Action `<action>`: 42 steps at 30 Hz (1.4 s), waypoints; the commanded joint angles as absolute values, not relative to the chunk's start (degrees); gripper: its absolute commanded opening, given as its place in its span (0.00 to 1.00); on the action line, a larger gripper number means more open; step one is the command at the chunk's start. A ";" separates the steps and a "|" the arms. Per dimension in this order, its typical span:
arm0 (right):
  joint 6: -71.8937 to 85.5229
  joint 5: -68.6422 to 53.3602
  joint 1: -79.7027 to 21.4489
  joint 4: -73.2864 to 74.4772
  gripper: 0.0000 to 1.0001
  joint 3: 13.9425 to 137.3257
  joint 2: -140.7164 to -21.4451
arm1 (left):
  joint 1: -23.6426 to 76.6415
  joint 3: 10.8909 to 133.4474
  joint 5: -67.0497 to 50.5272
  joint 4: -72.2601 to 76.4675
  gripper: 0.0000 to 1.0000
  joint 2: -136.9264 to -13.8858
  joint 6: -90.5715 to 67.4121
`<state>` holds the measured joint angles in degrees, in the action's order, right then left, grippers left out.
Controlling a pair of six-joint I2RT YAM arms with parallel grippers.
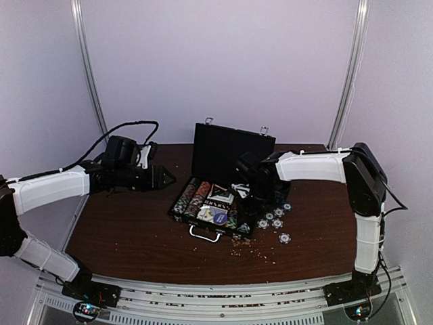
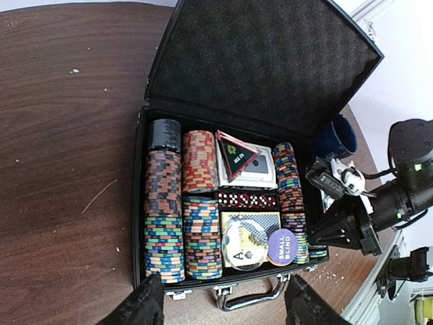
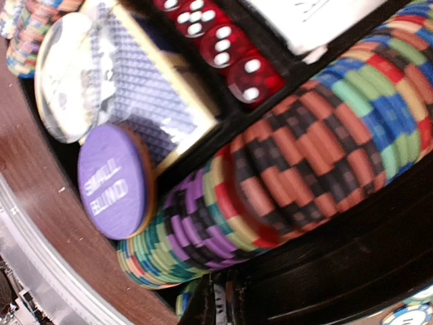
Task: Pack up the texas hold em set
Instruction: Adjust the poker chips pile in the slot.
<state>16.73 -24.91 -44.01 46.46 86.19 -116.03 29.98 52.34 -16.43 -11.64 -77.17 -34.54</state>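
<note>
The black case (image 1: 177,205) lies open mid-table with its lid (image 1: 230,150) upright. Rows of striped poker chips (image 2: 162,217), red dice (image 2: 245,199), a card deck (image 2: 252,222) and a purple "small blind" disc (image 2: 281,246) fill it. My left gripper (image 2: 220,288) hangs open to the left of the case, empty. My right gripper (image 3: 220,298) sits low at the case's right wall beside the right chip row (image 3: 304,156), shut on a thin pale chip held edge-on. Several loose chips (image 1: 274,220) lie right of the case.
A dark blue cup (image 2: 336,137) stands behind the case's right corner. Crumbs (image 1: 254,249) are scattered on the brown table in front of the case. The right arm (image 2: 352,227) reaches over the case's right edge.
</note>
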 commanded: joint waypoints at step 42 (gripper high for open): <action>33.68 9.77 -45.51 39.53 0.52 69.07 -87.13 | 29.04 50.60 5.14 -18.94 0.79 -64.96 -34.17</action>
